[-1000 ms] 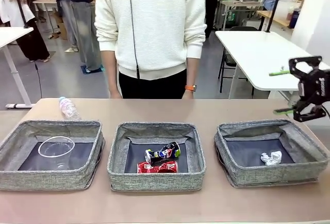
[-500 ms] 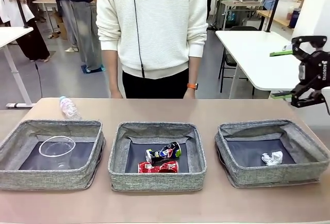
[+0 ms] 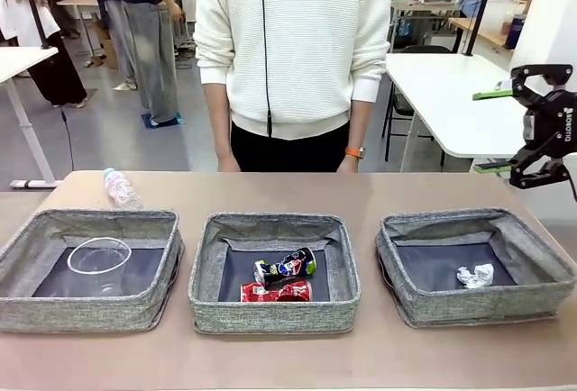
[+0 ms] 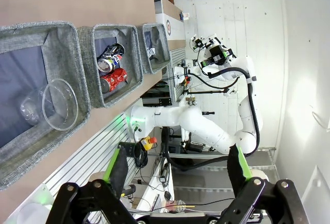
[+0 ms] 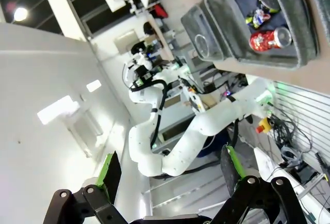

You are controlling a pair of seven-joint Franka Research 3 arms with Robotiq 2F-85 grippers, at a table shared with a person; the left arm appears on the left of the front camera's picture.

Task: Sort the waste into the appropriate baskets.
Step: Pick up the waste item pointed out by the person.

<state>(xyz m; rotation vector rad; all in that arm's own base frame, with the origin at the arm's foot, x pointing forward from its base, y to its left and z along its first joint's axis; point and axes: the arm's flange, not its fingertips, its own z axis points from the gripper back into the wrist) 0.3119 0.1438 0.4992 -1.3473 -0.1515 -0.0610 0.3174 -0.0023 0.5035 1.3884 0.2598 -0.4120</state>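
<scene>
1. since a second ago, right gripper [image 3: 521,130] has risen off the right basket [image 3: 475,265]; person [image 3: 293,58] has shifted right.
2. its jaws gape, empty; left gripper [image 4: 178,164] likewise spread.
3. paper ball [image 3: 475,275] lies in right basket, printed can [image 3: 286,267] and red can [image 3: 276,292] in middle basket [image 3: 274,271], cup [image 3: 98,258] in left basket [image 3: 90,268], bottle [image 3: 118,187] behind it.
4. "robotiq" lettering barely legible.

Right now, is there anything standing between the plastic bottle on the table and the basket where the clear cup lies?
Nothing visible blocks it. The plastic bottle lies on the table just behind the far wall of the left basket, which holds the clear cup. Only that soft far wall separates them.
</scene>
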